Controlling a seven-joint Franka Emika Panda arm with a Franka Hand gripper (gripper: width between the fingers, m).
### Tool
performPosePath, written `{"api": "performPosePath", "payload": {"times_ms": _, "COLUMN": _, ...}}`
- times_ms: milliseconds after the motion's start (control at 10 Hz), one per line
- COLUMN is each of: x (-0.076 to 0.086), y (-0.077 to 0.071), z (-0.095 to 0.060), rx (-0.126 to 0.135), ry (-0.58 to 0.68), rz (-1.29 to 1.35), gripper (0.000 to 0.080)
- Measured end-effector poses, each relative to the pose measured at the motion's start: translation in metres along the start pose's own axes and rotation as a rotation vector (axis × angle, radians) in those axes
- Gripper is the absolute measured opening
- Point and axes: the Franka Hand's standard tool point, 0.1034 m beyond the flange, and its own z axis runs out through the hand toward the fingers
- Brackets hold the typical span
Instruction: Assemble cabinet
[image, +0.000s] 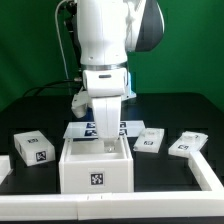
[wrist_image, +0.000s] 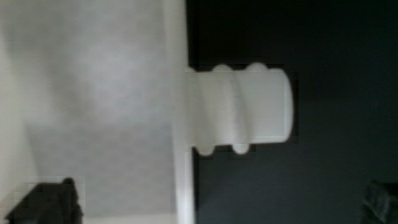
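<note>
The cabinet box (image: 97, 168) is a large white open-topped box with a marker tag on its front, standing at the front centre of the black table. My gripper (image: 105, 142) hangs straight down over the box's back part. In the wrist view a white wall of the box (wrist_image: 89, 100) fills one side, and a ribbed white knob (wrist_image: 242, 110) sticks out from its edge. My gripper (wrist_image: 222, 205) is open, its dark fingertips (wrist_image: 50, 205) wide apart on either side of that wall edge and touching nothing.
A tagged white block (image: 32, 147) lies at the exterior view's left. Two more tagged blocks (image: 150, 140) (image: 188, 145) lie at its right. The marker board (image: 78, 128) lies behind the box. A white rail (image: 211, 180) borders the table's front and right.
</note>
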Motion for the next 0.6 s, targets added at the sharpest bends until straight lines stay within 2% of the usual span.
{"api": "performPosePath", "payload": {"times_ms": 200, "x": 0.0001, "y": 0.0007, "z": 0.0030, "rx": 0.004, "ry": 0.001, "rz": 0.008, "gripper": 0.0798}}
{"api": "performPosePath", "payload": {"times_ms": 300, "x": 0.0001, "y": 0.0004, "z": 0.0034, "rx": 0.005, "ry": 0.001, "rz": 0.008, "gripper": 0.0666}}
{"api": "performPosePath", "payload": {"times_ms": 400, "x": 0.0000, "y": 0.0002, "z": 0.0037, "rx": 0.006, "ry": 0.002, "rz": 0.008, "gripper": 0.0666}}
{"api": "performPosePath", "payload": {"times_ms": 600, "x": -0.0001, "y": 0.0000, "z": 0.0040, "rx": 0.006, "ry": 0.002, "rz": 0.008, "gripper": 0.0392}}
